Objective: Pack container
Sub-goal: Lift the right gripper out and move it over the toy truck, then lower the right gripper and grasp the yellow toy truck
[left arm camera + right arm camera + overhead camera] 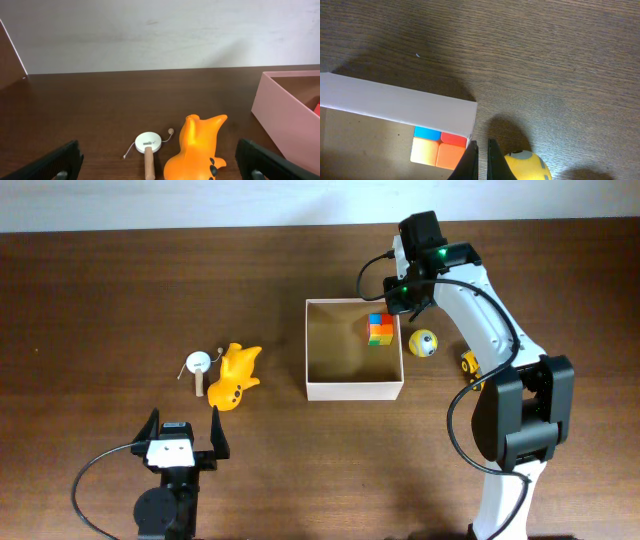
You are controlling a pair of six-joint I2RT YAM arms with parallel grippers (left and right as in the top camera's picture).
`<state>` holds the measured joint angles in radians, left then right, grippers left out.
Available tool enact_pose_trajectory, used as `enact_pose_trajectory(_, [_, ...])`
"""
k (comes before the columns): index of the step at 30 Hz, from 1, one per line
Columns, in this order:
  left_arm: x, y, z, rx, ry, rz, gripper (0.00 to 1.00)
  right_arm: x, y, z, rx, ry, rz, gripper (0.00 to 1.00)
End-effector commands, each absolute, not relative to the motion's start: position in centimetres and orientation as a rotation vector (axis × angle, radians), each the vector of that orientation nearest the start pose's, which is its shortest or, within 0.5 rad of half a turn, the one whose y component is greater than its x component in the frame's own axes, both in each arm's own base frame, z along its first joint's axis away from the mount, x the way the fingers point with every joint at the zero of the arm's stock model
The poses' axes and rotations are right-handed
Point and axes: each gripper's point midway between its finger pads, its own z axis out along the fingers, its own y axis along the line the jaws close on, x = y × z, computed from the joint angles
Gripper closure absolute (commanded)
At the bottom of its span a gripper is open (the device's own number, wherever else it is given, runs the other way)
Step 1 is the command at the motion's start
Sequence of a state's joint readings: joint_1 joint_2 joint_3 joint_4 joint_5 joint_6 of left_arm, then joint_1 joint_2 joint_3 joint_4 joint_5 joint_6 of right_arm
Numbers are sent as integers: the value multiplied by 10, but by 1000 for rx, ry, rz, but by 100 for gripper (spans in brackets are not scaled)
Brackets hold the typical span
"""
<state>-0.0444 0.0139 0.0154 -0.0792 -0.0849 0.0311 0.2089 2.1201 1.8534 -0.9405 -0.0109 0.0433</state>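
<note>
The container (355, 391), lying flat on the wooden table (100, 290) between the arms, looks light, thin-walled and apt to slide or flex, so pinching one wall near a corner seems the safest hold. The right gripper (481, 152) hangs clenched on nothing over its far right corner, between the multicoloured cube (380, 329) inside and the yellow ball (423, 342) just outside. The left gripper (185, 432) stands spread and empty, well off its near left side.

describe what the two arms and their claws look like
The right arm has white links, black joints, green lights near its wrist and a looping black cable. The left arm shows a black body, a white wrist block and a trailing black cable. The left claw and right claw have black fingers.
</note>
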Motion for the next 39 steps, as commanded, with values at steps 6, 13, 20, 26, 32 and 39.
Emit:
enact_pose_trajectory(6, [246,2,157,18,1647,62,1,486,89,104,-240,2785,-4,69])
enact_pose_trajectory(13, [246,2,158,18,1646,62,1,475,53,170,-139,2784,-168,30])
enact_pose_trajectory(20, [246,2,158,18,1646,62,1,438,19,203,-61,2871,-201,22])
enact_pose_trajectory(26, [246,2,158,18,1646,62,1,391,-19,202,72,3042,-236,22])
enact_pose_trajectory(32, [246,2,158,18,1646,62,1,367,-42,179,153,3165,-252,22])
enact_pose_trajectory(39, [246,2,158,18,1646,62,1,353,-46,122,82,3272,-221,21])
